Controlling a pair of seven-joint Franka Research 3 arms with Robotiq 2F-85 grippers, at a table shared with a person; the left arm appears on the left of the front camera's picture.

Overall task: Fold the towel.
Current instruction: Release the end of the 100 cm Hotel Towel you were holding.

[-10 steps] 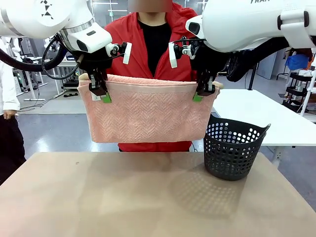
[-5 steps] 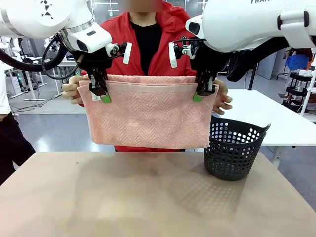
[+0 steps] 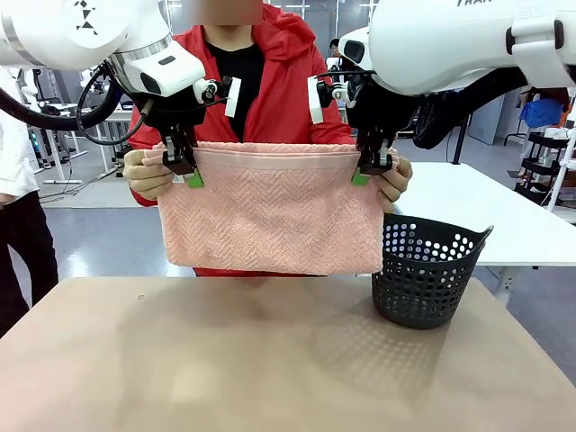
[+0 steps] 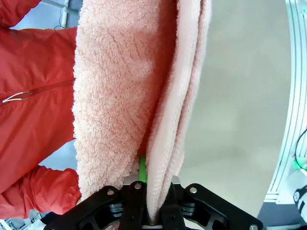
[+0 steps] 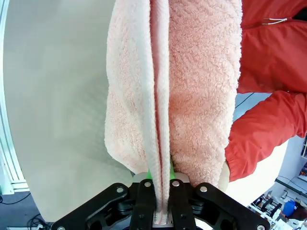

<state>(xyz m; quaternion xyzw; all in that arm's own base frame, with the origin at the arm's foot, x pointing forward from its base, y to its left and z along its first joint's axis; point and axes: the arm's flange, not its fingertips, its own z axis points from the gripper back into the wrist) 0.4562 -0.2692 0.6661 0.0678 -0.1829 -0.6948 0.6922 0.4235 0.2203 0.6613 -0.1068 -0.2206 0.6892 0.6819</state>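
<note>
The salmon-pink towel [image 3: 270, 211] hangs folded in the air above the far side of the table, its plain band along the top. My left gripper [image 3: 184, 173] is shut on its top left corner and my right gripper [image 3: 367, 169] is shut on its top right corner. The person's hands [image 3: 144, 173] hold the towel's two upper corners from behind, just outside my fingers. In the left wrist view the towel [image 4: 139, 105] runs up from between the shut fingers. Likewise, in the right wrist view the towel [image 5: 168, 96] rises in layers from between that gripper's fingers.
A black perforated basket [image 3: 426, 270] stands on the table's right side, just right of the towel's right bottom corner. The tan table [image 3: 225, 360] lies under the towel. The person in a red jacket [image 3: 288, 81] stands close behind it. A white table [image 3: 477, 216] is at the far right.
The person has shifted slightly to the left and kept both hands at the towel's upper corners. The towel's bottom edge hangs slightly lower. My grippers have kept their hold and place.
</note>
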